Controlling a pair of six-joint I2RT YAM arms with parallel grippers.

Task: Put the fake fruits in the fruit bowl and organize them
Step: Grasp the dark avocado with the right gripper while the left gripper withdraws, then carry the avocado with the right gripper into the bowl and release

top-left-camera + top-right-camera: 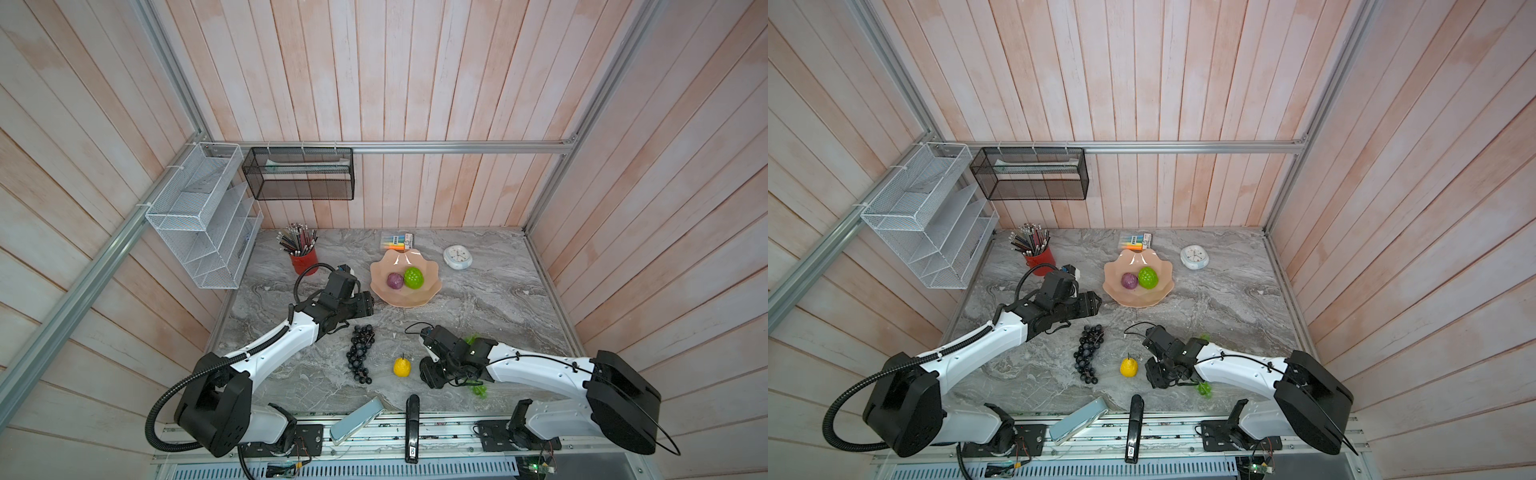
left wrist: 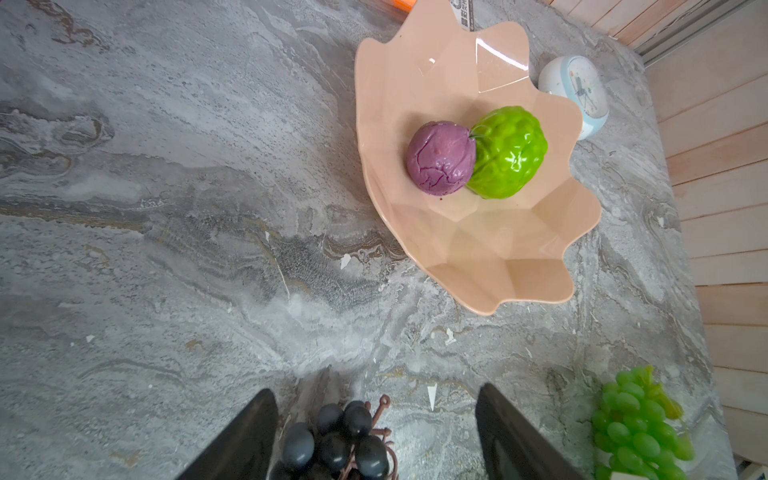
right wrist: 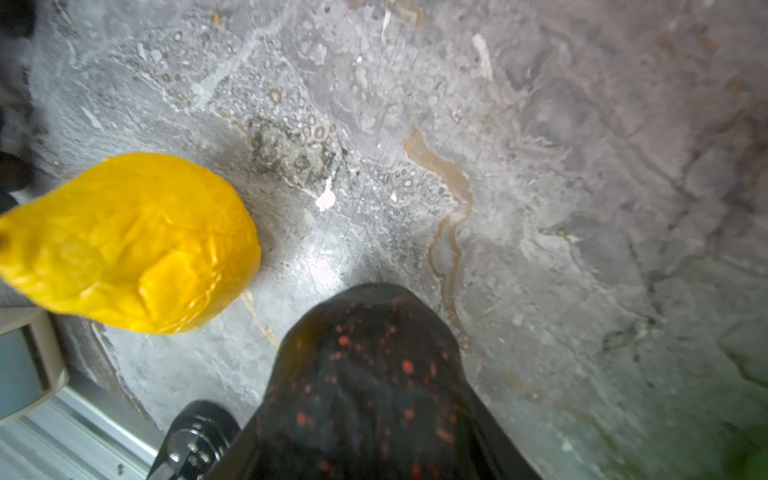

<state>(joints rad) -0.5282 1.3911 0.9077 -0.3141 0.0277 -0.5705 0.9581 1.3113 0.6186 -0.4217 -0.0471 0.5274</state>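
The fruit bowl (image 1: pixel 409 304), a peach-pink dish with a scalloped rim, sits toward the back of the grey marble tabletop (image 1: pixel 498 299). It has a white clock (image 1: pixel 457 257) to its right and a pack of highlighters (image 1: pixel 397 240) just behind it. Two fruits lie in it, touching each other: the purple round fruit (image 1: pixel 395 281) and the bright green bumpy fruit (image 1: pixel 414 277).

The other fruits are out on the table, nearer the front. The black grape bunch (image 1: pixel 360 353) lies stretched out left of centre. The small yellow lemon-like fruit (image 1: pixel 402 367) stands just right of its lower end. The green grape bunch (image 1: pixel 478 390) is mostly covered by the right arm, with only green tips showing on either side of it.

The left gripper (image 1: pixel 369 304) hovers beside the bowl's left edge. In the left wrist view its jaws stand wide apart and hold nothing, with the top of the black grape bunch (image 2: pixel 336 444) below and between them.

The right gripper (image 1: pixel 430 373) is low over the table just right of the lemon. The right wrist view shows the dark bumpy avocado (image 3: pixel 365 374) directly in front of the camera. The fingers are not distinguishable there, but they are clamped on it.

A black stapler (image 1: pixel 412 428) lies at the front edge.
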